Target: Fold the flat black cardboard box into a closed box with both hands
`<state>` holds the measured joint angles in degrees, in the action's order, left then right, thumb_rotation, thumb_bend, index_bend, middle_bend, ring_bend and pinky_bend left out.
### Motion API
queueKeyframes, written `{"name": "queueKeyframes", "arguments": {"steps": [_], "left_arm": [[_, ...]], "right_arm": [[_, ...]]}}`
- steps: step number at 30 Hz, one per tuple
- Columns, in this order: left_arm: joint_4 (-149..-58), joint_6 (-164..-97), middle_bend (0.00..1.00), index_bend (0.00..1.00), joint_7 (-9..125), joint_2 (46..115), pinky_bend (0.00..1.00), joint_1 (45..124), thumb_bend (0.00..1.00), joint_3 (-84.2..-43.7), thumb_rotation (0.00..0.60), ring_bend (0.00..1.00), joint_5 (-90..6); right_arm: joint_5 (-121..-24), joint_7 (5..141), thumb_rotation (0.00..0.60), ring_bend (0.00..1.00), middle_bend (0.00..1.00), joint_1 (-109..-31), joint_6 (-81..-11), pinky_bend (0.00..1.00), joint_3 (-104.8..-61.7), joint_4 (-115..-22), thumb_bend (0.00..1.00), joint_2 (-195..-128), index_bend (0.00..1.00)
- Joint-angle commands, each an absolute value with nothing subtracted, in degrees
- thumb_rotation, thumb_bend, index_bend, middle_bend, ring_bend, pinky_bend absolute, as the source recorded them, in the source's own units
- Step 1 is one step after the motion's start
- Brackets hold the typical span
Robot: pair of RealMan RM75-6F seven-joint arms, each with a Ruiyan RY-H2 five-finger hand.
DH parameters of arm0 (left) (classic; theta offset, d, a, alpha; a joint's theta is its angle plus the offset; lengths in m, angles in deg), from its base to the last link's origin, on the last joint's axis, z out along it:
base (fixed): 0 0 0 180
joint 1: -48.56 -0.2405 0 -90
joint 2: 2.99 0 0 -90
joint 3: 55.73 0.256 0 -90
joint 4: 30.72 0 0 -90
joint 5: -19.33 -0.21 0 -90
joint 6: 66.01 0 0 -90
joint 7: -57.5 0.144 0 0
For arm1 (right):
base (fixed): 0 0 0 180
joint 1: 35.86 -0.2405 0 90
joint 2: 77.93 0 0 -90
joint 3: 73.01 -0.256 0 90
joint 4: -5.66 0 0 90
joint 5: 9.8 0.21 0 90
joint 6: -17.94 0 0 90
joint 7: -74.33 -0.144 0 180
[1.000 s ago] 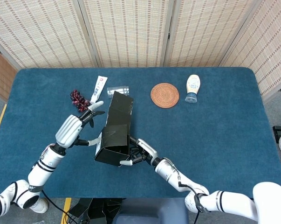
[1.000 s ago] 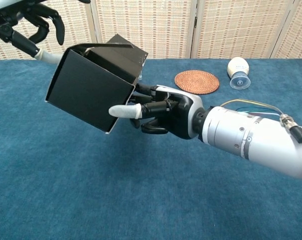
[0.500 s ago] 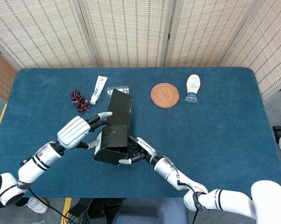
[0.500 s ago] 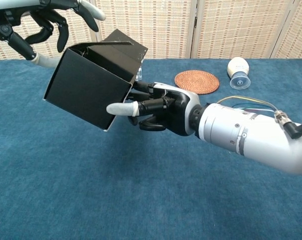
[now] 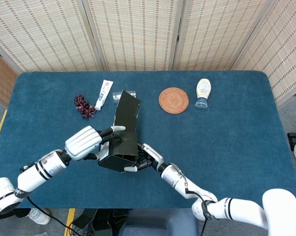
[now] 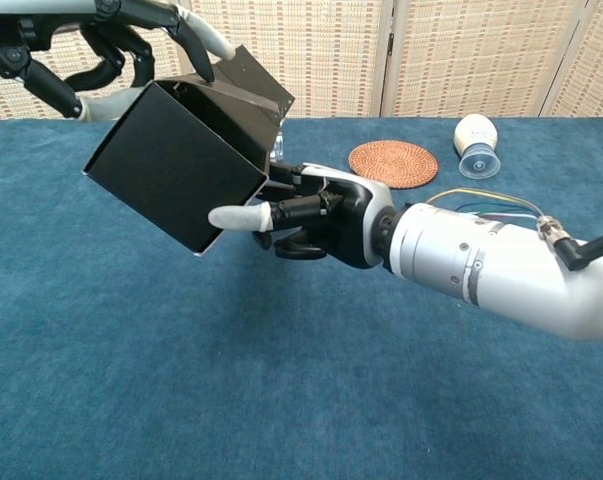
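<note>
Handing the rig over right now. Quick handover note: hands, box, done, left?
Right hand: grips the black box at its lower side, holding it off the table.
Left hand: on the box's upper left, fingers over the open top edge; no clear grip.
Box: already formed into a box shape, tilted, lid flap standing open.
Left: fold the flap down and close the box.
Toothpaste tube, beads, coaster and bottle lie at the far side, untouched.
</note>
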<state>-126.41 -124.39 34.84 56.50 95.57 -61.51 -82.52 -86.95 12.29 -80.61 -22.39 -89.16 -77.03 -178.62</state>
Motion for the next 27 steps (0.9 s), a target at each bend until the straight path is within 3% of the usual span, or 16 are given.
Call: {"name": "queueKeyframes", "arguments": {"steps": [1, 11, 14, 23, 27], "left_arm": [[-126.8, -123.7, 0.14, 0.26, 34.5, 55.9, 0.79, 96.3, 0.13, -61.0, 0.600, 0.52, -83.0], [-127.3, -121.5, 0.14, 0.27, 35.7, 54.2, 0.78, 98.6, 0.21, -59.5, 0.600, 0.52, -84.1], [-127.5, -121.1, 0.15, 0.29, 36.3, 53.5, 0.78, 99.0, 0.22, -59.2, 0.600, 0.52, -84.4], [-126.8, -119.7, 0.26, 0.38, 38.1, 52.7, 0.78, 100.1, 0.22, -57.8, 0.600, 0.52, -85.1], [-126.4, -119.8, 0.35, 0.46, 39.1, 53.1, 0.78, 100.2, 0.22, -57.4, 0.600, 0.53, -85.2]], "right_arm": [[-87.0, 12.9, 0.600, 0.71, 0.36, -81.0, -22.2, 1.00, -89.2, -77.0, 0.36, -178.4, 0.24], [-85.4, 15.3, 0.600, 0.71, 0.36, -81.8, -21.1, 1.00, -89.7, -77.5, 0.37, -177.9, 0.24], [-86.2, 15.0, 0.600, 0.71, 0.35, -82.1, -20.9, 1.00, -89.6, -77.4, 0.42, -177.7, 0.24], [-87.4, 15.2, 0.600, 0.71, 0.33, -82.7, -20.5, 1.00, -88.9, -76.9, 0.44, -177.2, 0.24], [-87.5, 15.7, 0.600, 0.71, 0.32, -82.8, -20.8, 1.00, -88.7, -76.9, 0.44, -177.2, 0.24]]}}
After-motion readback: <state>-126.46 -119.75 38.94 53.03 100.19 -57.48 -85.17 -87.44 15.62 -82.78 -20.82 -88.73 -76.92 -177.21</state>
